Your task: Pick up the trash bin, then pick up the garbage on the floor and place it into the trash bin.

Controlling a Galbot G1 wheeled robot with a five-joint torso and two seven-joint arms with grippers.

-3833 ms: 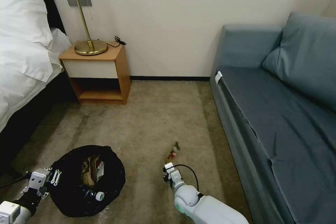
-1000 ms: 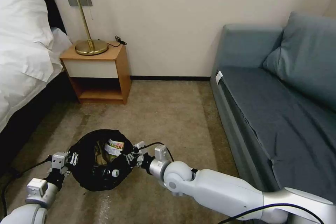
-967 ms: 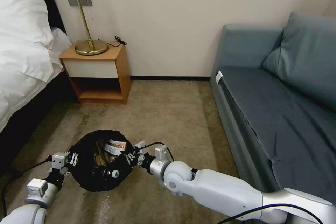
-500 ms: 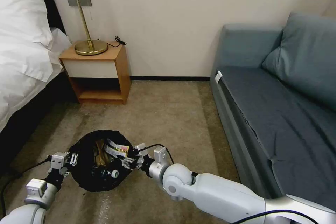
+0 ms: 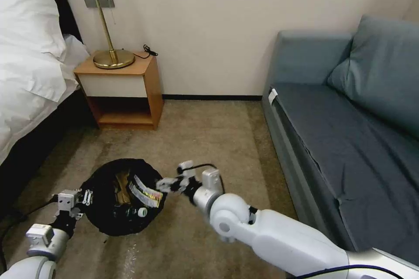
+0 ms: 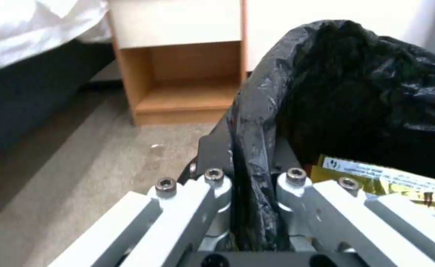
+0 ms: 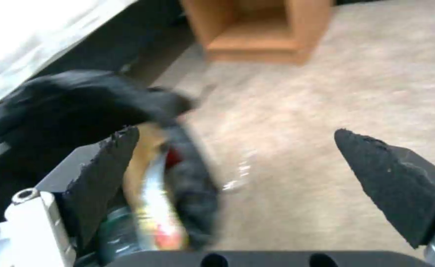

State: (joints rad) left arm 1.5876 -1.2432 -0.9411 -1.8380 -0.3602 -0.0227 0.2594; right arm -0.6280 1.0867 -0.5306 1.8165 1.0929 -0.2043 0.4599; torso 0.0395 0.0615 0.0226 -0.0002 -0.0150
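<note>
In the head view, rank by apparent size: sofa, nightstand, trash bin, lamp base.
1. Sofa, by far the largest.
2. Nightstand.
3. Trash bin, close to the nightstand in area and nearer the camera, so this order is unsure.
4. Lamp base, the smallest.

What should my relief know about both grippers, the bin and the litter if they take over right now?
Left gripper: shut on the bag-lined rim of the trash bin, on the bin's left side.
Right gripper: open, empty, just beside the bin's right rim.
In the bin: gold snack wrapper leaning against the right wall, brown paper bag, bottle.
Done: bin gripped; those pieces are in.
Left: the visible carpet shows no more litter; the red-and-white carton cannot be made out, so check for it.
</note>
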